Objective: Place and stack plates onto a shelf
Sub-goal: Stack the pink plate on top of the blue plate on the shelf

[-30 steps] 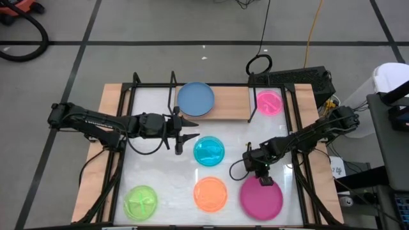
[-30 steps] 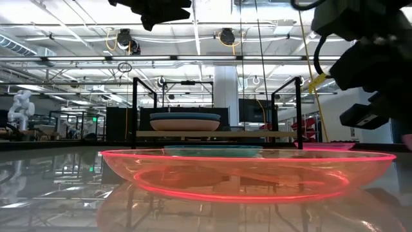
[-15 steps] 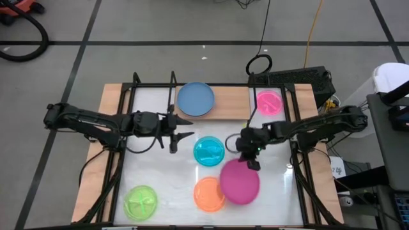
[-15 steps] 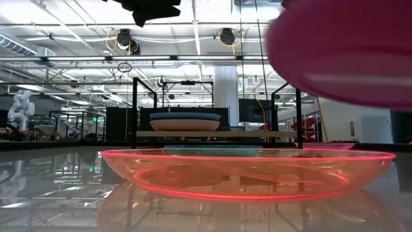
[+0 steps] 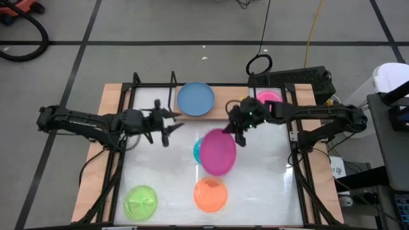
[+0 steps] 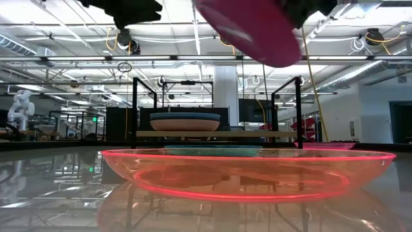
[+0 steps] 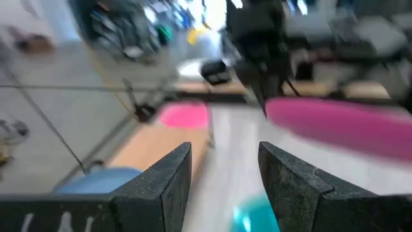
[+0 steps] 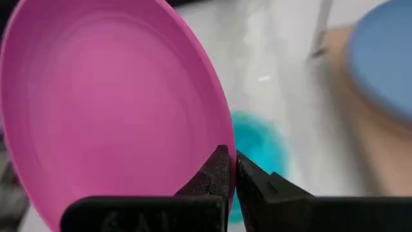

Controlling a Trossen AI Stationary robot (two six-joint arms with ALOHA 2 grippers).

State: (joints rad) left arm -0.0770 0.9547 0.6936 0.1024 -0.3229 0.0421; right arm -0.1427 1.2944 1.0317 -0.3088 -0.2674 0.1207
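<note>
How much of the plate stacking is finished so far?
Done: a blue plate and a peach plate sit on the shelf. In hand: the right gripper carries a large magenta plate. Left: cyan, orange, green and small pink plates on the table.

The white table [image 5: 268, 172] bears cyan [image 5: 199, 150], orange [image 5: 209, 195], lime and pink plates [image 5: 140, 202]; the shelf [image 5: 227, 102] bears blue [image 5: 195, 99] and peach plates [image 5: 271, 97].

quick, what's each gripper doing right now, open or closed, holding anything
Left gripper: open, holding nothing, hovering above the table near the shelf.
Right gripper: shut on the rim of the big magenta plate, carried in the air above the cyan plate.
</note>
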